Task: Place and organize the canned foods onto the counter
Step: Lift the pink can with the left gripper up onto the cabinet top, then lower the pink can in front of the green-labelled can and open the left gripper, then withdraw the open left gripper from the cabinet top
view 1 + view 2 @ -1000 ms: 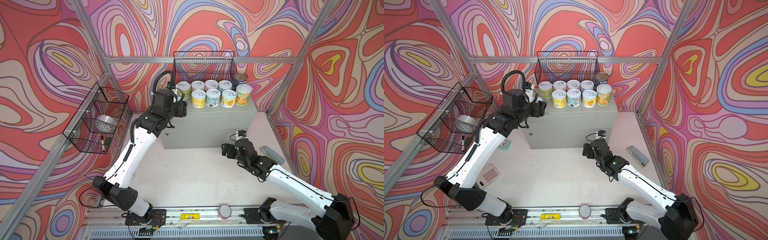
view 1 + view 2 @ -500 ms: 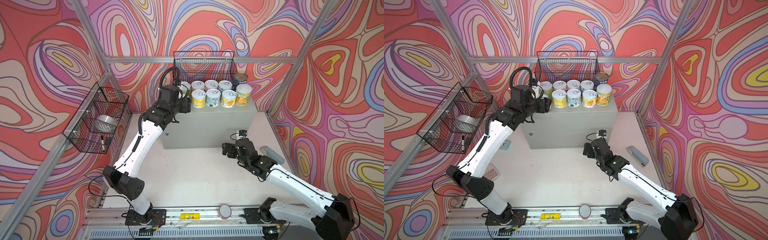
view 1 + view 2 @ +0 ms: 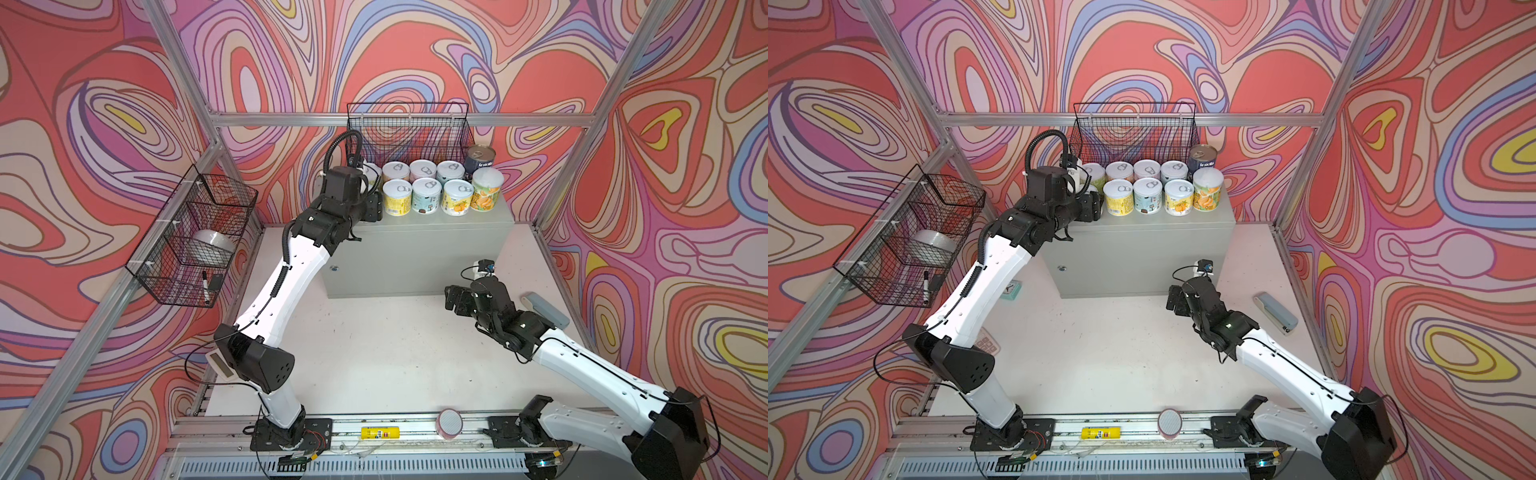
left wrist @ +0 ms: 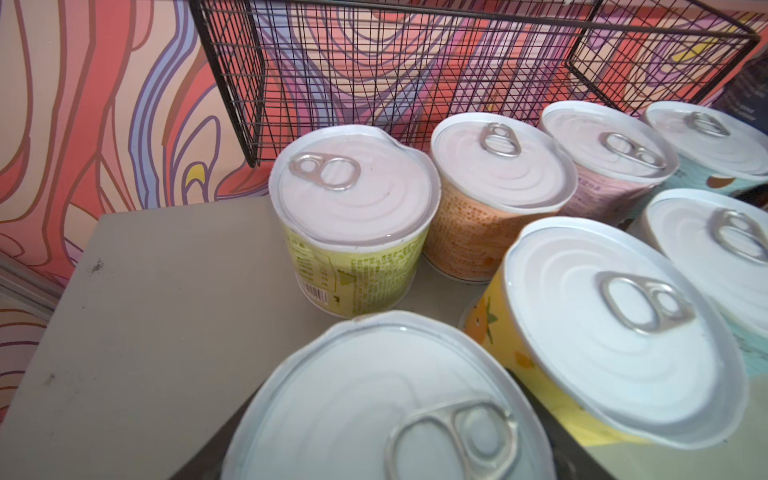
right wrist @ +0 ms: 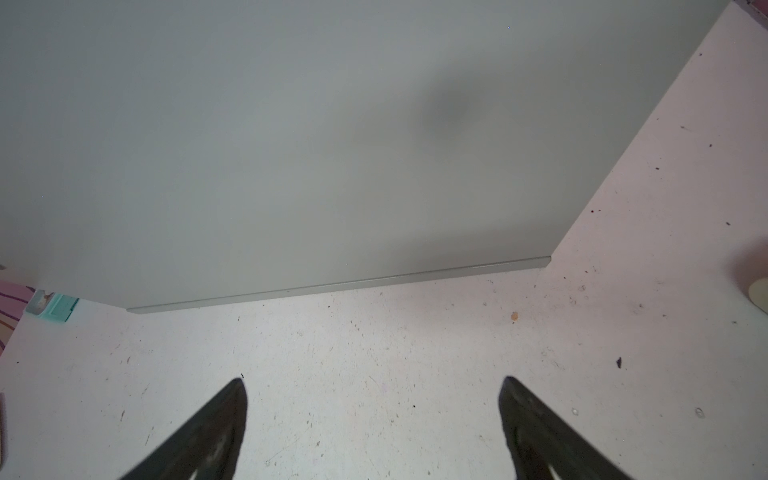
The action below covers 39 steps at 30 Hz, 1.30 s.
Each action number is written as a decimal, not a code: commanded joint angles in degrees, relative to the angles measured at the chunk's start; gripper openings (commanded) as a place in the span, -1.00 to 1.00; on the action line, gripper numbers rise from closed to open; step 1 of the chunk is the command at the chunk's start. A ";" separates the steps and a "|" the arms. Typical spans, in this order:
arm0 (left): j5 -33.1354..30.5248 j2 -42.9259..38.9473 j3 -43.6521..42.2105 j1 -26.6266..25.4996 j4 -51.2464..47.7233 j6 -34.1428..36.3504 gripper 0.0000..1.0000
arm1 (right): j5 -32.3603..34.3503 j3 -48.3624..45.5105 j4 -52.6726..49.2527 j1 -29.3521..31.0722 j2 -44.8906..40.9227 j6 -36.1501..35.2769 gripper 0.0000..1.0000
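Observation:
Several canned foods stand in two rows on the grey counter [image 3: 419,245], among them a yellow one [image 3: 397,196], a tall dark-blue one [image 3: 480,160] and an orange-fruit one [image 3: 487,194]. My left gripper [image 3: 371,206] hovers over the counter's left part, at the left end of the front row, shut on a white-lidded can [image 4: 374,399] that fills the near part of the left wrist view. A green-labelled can [image 4: 353,216] and a yellow can [image 4: 602,324] stand just beyond it. My right gripper [image 3: 453,296] hangs open and empty above the white table, facing the counter's front [image 5: 291,145].
A wire basket [image 3: 409,129] hangs on the back wall right behind the cans. A second basket [image 3: 195,237] on the left wall holds a tape roll and a marker. On the table lie a stapler [image 3: 545,309], a calculator [image 3: 220,363], a pink roll [image 3: 450,422] and a yellow tube [image 3: 379,432].
My left arm has shifted a little right and forward, keeping its can over the counter top next to the front row. The right arm has stayed still.

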 commanded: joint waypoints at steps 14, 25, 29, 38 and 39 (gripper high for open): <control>-1.43 0.05 4.34 0.25 3.95 2.24 0.79 | 0.82 1.84 -0.38 -0.26 -0.40 -0.39 0.95; -1.64 -5.47 -1.12 0.26 9.40 3.54 0.85 | 0.66 1.88 -0.22 -0.29 -0.58 -0.45 0.95; -3.37 -12.65 -8.81 0.25 13.29 4.67 0.74 | 0.79 1.97 -0.20 -0.29 -0.84 -0.61 0.95; -3.96 -26.57 -24.76 0.26 13.65 5.03 0.33 | -0.21 2.75 0.23 -0.29 0.97 -0.68 0.95; -3.65 -26.93 -25.83 0.25 13.80 4.68 0.26 | -0.39 2.98 0.39 -0.28 1.29 -0.75 0.95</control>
